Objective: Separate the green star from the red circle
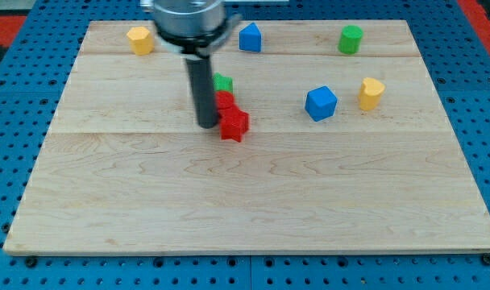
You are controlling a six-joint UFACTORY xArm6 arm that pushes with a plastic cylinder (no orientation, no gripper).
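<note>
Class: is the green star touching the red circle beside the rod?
Cannot tell. In the camera view the green star meets the red circle with no visible gap, but the rod hides part.

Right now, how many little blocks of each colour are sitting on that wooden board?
Yellow: 2, a hexagon and a heart
Blue: 2, a triangle and a cube
Green: 2, a cylinder and a star
Red: 2, a circle and a star
Total: 8

My tip sits just left of the red pair.

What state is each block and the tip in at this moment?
my tip: down, left of the red cluster.
green star: partly hidden, touching red circle.
red circle: wedged between star and red block.
red block: beside tip.
blue cube: alone.
</note>
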